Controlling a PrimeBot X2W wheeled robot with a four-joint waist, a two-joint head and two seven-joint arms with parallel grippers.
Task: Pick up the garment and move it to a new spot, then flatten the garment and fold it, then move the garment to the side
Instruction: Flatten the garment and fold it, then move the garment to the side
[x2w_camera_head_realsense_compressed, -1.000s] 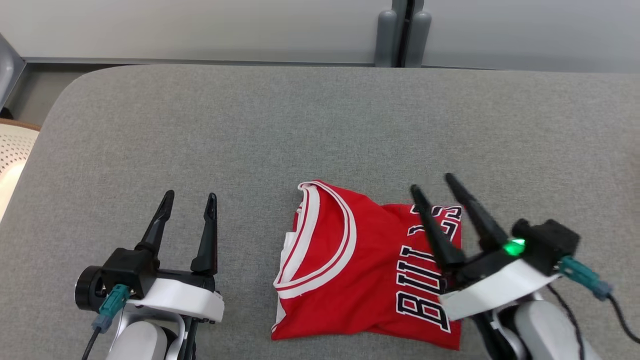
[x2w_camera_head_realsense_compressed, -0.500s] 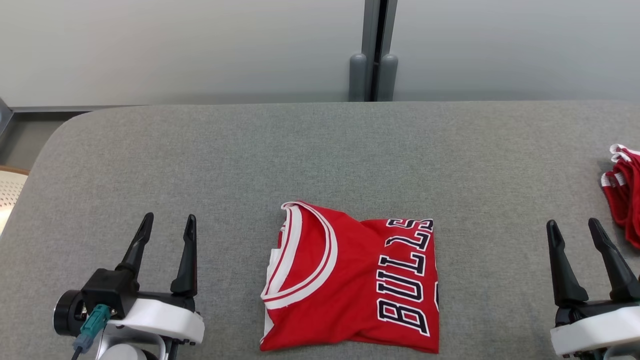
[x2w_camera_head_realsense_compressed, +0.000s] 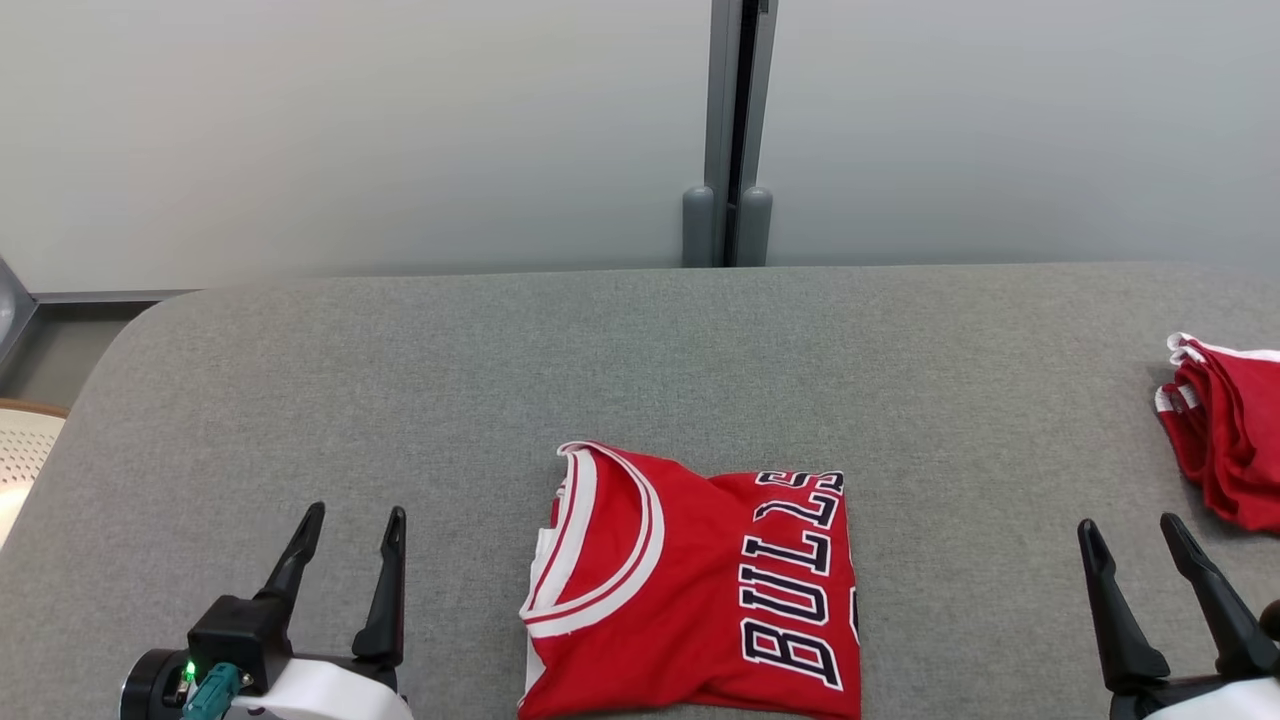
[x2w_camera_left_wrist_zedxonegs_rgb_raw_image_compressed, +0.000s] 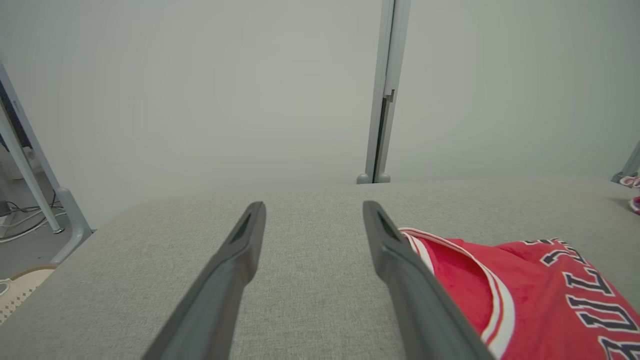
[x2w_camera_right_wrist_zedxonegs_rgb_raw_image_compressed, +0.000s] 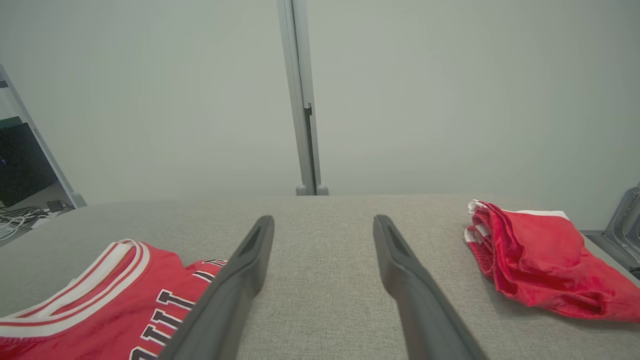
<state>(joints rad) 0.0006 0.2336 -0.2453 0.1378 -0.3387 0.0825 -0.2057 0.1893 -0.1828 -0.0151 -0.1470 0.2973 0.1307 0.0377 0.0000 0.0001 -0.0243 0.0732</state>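
1. Shows the right gripper (x2w_camera_head_realsense_compressed: 1128, 524) drawn away since a second ago from above the lettered end of the garment (x2w_camera_head_realsense_compressed: 690, 590), now low at the right of the head view and well apart from the cloth. Shows the head view itself tilted upward since then, with more wall (x2w_camera_head_realsense_compressed: 350, 130) in sight.
2. Shows the right gripper with its two dark fingers spread wide, nothing between them, pointing up the view over bare grey table (x2w_camera_head_realsense_compressed: 640, 350).
3. Places the left gripper (x2w_camera_head_realsense_compressed: 357, 511) at the lower left, fingers likewise spread and empty, near the collar side of the garment but not touching it.
4. Puts the garment, a red basketball jersey folded into a rough rectangle, flat on the table between the two grippers, close to the bottom edge of the head view.
5. Sets the white-and-red trimmed neckline toward the robot's left, and dark, white-edged lettering reading BULLS toward the right, running up the view.
6. Adds a second red garment (x2w_camera_head_realsense_compressed: 1225, 440) with white trim, bunched at the far right of the table, well apart from the jersey.
7. Backs the table with the plain pale wall, divided by a grey upright post (x2w_camera_head_realsense_compressed: 735, 130).
8. Catches a pale perforated surface (x2w_camera_head_realsense_compressed: 20, 455) at the left edge, beyond the table's rounded corner.
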